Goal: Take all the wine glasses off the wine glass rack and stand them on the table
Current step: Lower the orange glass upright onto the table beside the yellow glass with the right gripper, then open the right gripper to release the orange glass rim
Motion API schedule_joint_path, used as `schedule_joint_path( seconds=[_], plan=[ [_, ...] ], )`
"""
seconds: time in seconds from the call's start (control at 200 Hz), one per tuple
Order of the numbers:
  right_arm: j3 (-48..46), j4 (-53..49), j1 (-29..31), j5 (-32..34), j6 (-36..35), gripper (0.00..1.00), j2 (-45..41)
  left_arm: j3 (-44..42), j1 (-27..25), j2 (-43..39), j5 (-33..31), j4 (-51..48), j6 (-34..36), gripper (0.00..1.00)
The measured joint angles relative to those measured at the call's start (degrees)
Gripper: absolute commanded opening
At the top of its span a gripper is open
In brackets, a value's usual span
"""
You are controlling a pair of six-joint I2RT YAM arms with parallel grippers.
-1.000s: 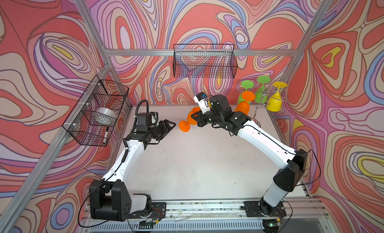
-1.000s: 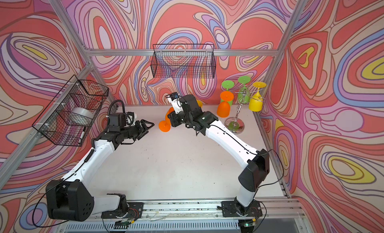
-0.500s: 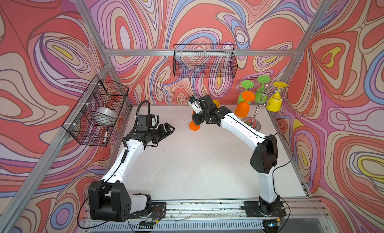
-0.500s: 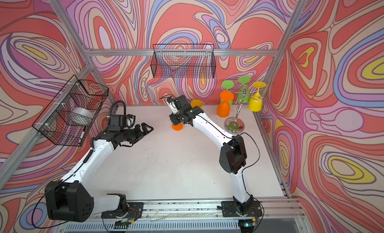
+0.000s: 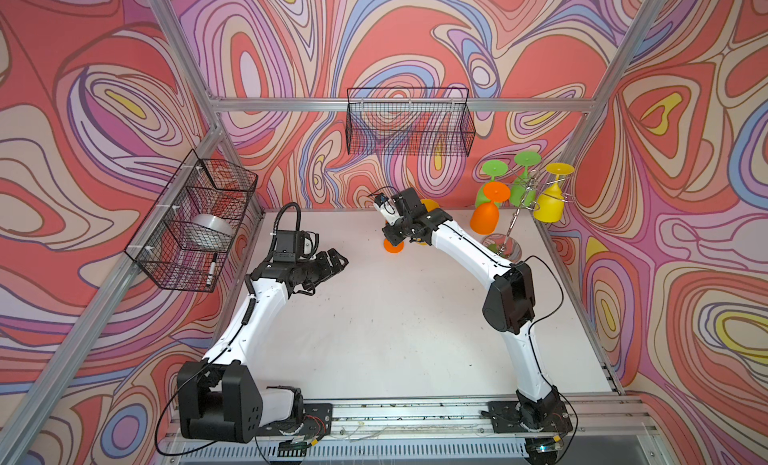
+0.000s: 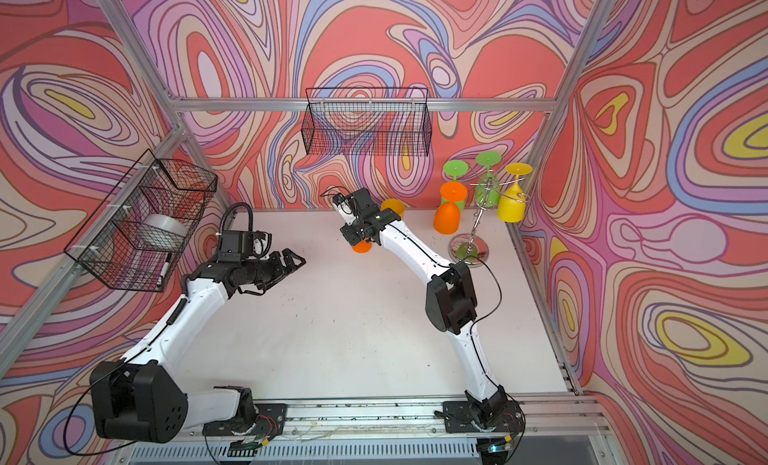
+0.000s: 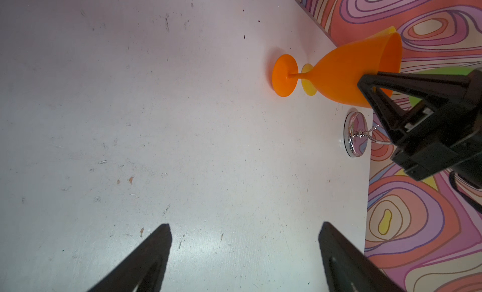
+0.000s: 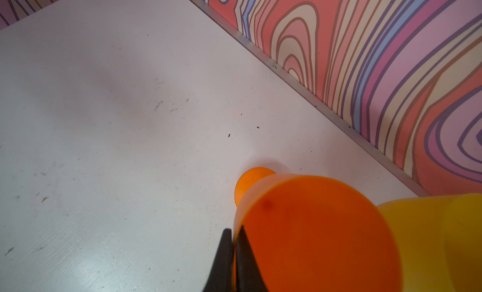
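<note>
Orange wine glass (image 7: 339, 74) upright, off the wine glass rack (image 7: 354, 136), rim pinched in the closed right gripper (image 8: 234, 233), foot below it at the table (image 7: 182, 121). Yellow glass (image 8: 443, 238) just beside that gripper; left gripper (image 7: 243, 228) spread wide, well apart

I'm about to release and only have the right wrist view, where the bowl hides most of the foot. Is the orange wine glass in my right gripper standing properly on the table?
Observer: Yes. In the left wrist view the orange wine glass stands upright, and its foot looks flat on the table.
Operator: Is the left gripper in my way?
Observer: No. In both top views the left gripper is open, empty and apart from the glass, on its left.
Operator: How many glasses hang on the rack?
Observer: Four hang upside down on the wine glass rack: a green wine glass, a second green wine glass, a yellow wine glass and a hanging orange wine glass.
</note>
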Motion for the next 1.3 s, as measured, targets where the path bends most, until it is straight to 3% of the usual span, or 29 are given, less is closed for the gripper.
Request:
schedule_joint_path(
  seconds=[0.511, 0.726, 1.147, 1.302],
  plan=[
    [5.9, -0.2, -3.0, 0.1, -3.6, 0.00, 4.9, 2.6, 0.0, 4.0, 0.3, -0.7, -0.5, 0.88],
    [6.9, -0.2, -3.3, -0.1, -4.3, 0.27, 4.9, 3.8, 0.0, 4.0, 0.3, -0.8, -0.7, 0.87],
    [11.3, 0.5, -3.3, -0.3, -5.9, 0.50, 4.9, 4.2, 0.0, 4.0, 0.3, -0.9, -0.9, 0.88],
    [4.1, 4.2, -2.9, -0.5, -6.1, 0.60, 2.0, 4.2, 0.0, 3.9, 0.2, -0.9, -0.6, 0.90]
  ],
)
